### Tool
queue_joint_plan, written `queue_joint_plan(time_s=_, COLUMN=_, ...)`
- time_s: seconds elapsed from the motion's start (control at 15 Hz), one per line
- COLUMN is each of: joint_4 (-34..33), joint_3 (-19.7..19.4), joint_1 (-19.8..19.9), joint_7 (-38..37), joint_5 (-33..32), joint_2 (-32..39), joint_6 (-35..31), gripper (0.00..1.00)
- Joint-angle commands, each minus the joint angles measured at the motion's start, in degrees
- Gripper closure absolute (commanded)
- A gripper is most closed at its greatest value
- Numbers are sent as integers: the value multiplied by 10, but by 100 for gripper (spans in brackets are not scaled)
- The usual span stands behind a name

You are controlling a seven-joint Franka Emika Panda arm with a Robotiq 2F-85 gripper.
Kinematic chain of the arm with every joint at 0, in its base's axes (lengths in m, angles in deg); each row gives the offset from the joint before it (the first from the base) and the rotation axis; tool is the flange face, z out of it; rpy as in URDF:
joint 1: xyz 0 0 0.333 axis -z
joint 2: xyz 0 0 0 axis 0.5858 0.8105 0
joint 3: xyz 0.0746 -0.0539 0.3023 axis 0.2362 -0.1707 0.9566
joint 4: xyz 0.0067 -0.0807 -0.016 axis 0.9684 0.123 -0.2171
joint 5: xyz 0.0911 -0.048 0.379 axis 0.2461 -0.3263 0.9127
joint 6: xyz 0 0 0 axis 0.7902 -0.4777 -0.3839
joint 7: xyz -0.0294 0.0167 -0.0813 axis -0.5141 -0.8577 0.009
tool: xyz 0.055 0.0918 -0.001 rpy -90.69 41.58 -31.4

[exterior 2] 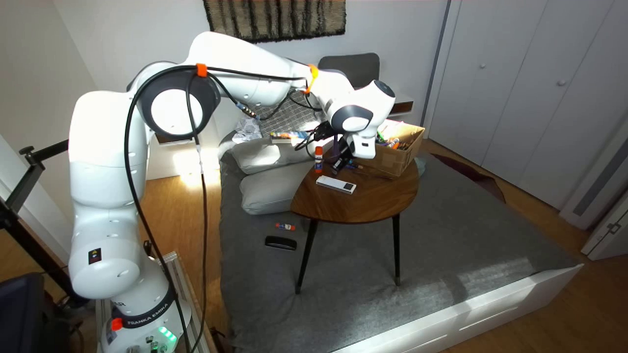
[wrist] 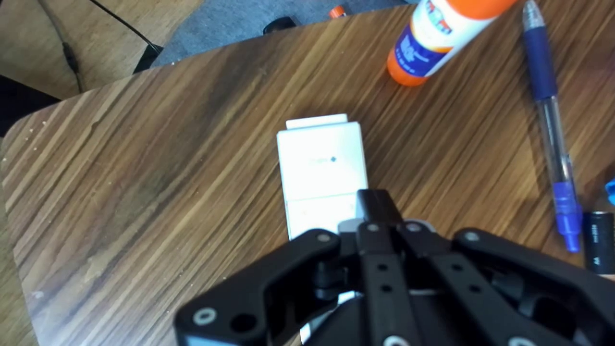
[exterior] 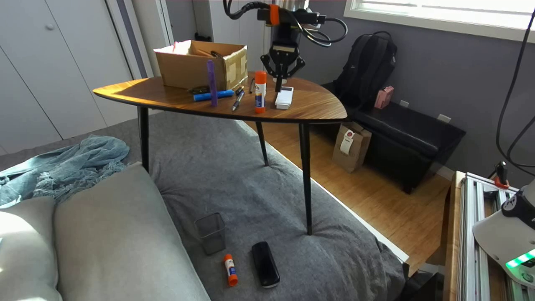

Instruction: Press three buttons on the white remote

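The white remote (exterior: 284,98) lies flat on the wooden table (exterior: 318,100). It also shows in an exterior view (exterior 2: 336,185) and in the wrist view (wrist: 321,158), with faint marks on its face. My gripper (exterior: 278,85) points down close to the remote, its fingers together with nothing visible between them. In the wrist view the gripper tip (wrist: 380,206) overlaps the remote's right edge, and the gripper body hides the lower part of the remote. In an exterior view the gripper tip (exterior 2: 336,169) appears just behind the remote. I cannot tell whether it touches.
An upright glue stick (exterior: 260,93) stands beside the remote. A pen (exterior: 238,101), a blue marker (exterior: 213,95), an upright purple marker (exterior: 212,82) and a battery (wrist: 598,242) are farther along. A cardboard box (exterior: 194,69) stands behind them. The table edge curves near the remote.
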Motion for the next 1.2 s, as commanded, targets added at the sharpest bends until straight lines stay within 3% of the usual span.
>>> queue_joint_plan(time_s=0.0, joint_4=-6, joint_3=5, joint_1=3, joint_7=-5, joint_5=14, joint_2=5, joint_6=6, gripper=100)
queue_joint_plan(time_s=1.13, joint_4=4, joint_3=10, joint_1=-3, joint_7=-8, joint_5=11, joint_2=18, joint_6=12, gripper=100)
